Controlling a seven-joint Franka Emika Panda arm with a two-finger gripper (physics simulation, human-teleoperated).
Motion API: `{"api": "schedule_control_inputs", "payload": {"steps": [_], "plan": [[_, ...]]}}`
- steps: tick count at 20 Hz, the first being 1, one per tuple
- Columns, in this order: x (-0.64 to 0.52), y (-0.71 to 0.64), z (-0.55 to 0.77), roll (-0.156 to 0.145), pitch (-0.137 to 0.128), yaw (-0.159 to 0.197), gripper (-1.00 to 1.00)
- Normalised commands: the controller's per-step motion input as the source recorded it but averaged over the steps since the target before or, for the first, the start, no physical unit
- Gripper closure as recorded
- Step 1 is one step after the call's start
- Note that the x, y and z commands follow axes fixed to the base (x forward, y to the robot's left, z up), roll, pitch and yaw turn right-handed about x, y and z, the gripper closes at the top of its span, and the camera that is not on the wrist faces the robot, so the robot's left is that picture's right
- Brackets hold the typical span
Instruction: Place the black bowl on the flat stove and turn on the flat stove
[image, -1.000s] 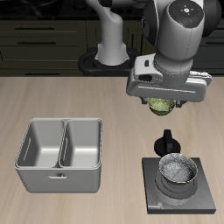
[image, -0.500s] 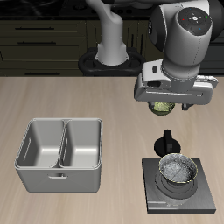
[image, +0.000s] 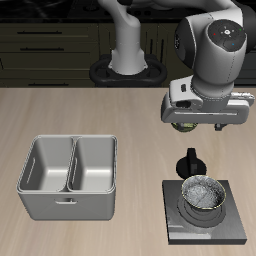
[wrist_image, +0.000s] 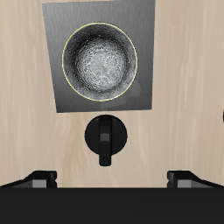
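Note:
The black bowl (image: 202, 198) (wrist_image: 101, 63), dark outside and speckled grey-white inside, stands upright on the flat stove (image: 236, 226) (wrist_image: 59, 98) near the table's front edge. At the stove's back edge is its black round knob (image: 189, 162) (wrist_image: 107, 140). My gripper (image: 208, 126) (wrist_image: 114, 178) hangs open in the air above and a little behind the knob. Its fingertips (wrist_image: 39, 179) are spread wide with nothing between them, and they touch neither the knob nor the bowl.
A grey two-compartment metal tray (image: 68, 205) stands on the table beside the stove. An olive-green bowl (image: 181, 124) is mostly hidden behind my hand. Behind the table runs a dark cabinet front.
My arm has shifted sideways, away from the metal tray, and come slightly lower toward the stove's knob. The bowl, stove and knob have not moved.

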Motion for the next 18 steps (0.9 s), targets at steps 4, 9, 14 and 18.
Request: {"api": "schedule_control_inputs", "payload": {"steps": [4, 9, 14, 18], "plan": [[-0.04, 0.17, -0.15, 0.024, 0.026, 0.005, -1.0], [-0.09, 0.13, -0.19, 0.011, 0.018, 0.009, -1.0], [-0.06, -0.1, -0.2, -0.018, 0.032, 0.001, -1.0], [-0.1, 0.1, -0.15, 0.0, 0.007, 0.013, -1.0]]}}
